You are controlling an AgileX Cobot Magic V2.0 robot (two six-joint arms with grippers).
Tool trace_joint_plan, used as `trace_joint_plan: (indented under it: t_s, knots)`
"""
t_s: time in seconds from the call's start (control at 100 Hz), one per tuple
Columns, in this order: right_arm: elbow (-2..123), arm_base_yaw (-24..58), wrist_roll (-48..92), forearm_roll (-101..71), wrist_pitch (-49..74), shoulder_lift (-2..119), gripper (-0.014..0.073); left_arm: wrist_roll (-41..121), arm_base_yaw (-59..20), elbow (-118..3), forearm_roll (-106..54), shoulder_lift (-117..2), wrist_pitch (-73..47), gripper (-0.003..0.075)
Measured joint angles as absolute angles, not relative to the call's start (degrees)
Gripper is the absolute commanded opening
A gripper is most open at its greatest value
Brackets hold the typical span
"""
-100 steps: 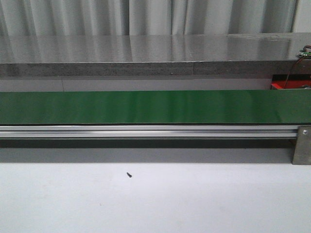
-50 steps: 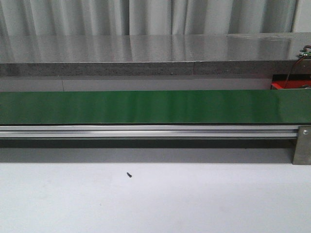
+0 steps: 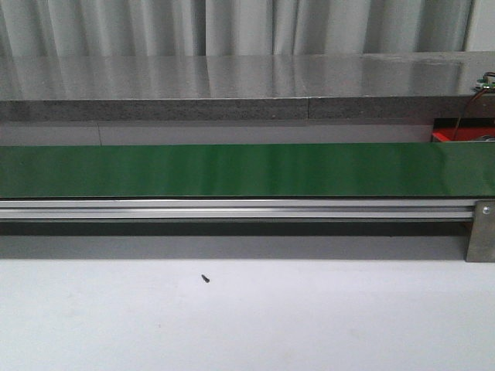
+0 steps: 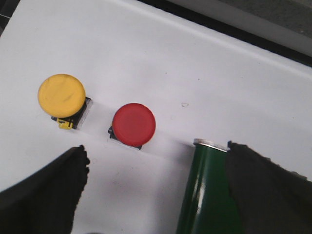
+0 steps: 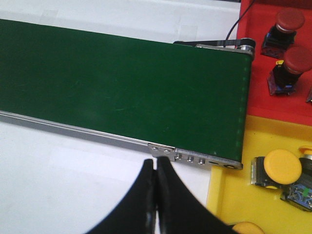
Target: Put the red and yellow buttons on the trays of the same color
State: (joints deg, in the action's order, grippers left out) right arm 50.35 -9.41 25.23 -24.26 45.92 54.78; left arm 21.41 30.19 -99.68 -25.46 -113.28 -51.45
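The left gripper (image 4: pixel 153 195) hangs over the white desk (image 4: pixel 204 73) with its fingers (image 4: pixel 46 192) spread wide and nothing held. Beyond the fingertips stand a yellow button (image 4: pixel 62 95) and, beside it, a red button (image 4: pixel 133 124), apart from each other; both lie ahead of the gap, clear of the fingers. The end of the green belt (image 4: pixel 207 190) sits just beside the other finger.

The right gripper (image 5: pixel 155 170) has its fingers (image 5: pixel 168 195) pressed together, empty, just short of the belt's metal rail (image 5: pixel 195 159). To one side lie a yellow tray (image 5: pixel 263 141) with yellow buttons (image 5: pixel 278 168) and a red tray (image 5: pixel 258 73) with red buttons (image 5: pixel 287 22)
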Motion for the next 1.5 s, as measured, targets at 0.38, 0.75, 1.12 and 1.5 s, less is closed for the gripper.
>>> trace_joint_plan:
  t_s: [0.38,0.75,1.12,1.5]
  knots:
    - [50.35,-9.41,25.23,-24.26,45.92,54.78,-0.0070,19.19,29.97,-105.10,-24.92,-122.08,-51.55,0.0546]
    - [50.35,-9.41,25.36,-24.26,45.92,54.78,-0.0070,17.74,27.52,-105.32,-24.61,-126.19,-48.17,0.0546]
    - [50.35,-9.41,25.36,-24.26,45.92,54.78,-0.0070,16.20,27.34,-105.32,-22.25,-126.86,-45.25,0.0546]
    - [50.35,-9.41,25.45,-24.26,45.92,54.78,-0.0070,15.70,27.34,-105.32,-21.61,-126.86,-45.14,0.0545]
